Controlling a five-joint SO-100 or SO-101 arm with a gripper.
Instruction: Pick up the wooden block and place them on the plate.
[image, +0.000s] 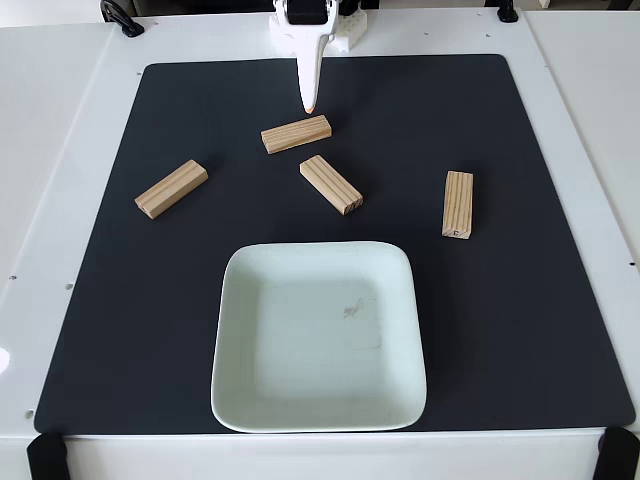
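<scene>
Four wooden blocks lie flat: the nearest wooden block (296, 134) runs almost crosswise under the tool (311, 100) (fingers look together, holding nothing); plate (232, 300) below.

We see the arm (305, 25) cut off by the top edge; the hand (311, 98) tapers to 1 tip, its jaw gap too narrow to judge.

Four wooden blocks (296, 134) (331, 184) (171, 189) (458, 204); one plate (230, 400); one black mat (520, 330).

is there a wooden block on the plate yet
No, the plate holds no block; all four wooden blocks lie on the black mat beyond it.
</scene>
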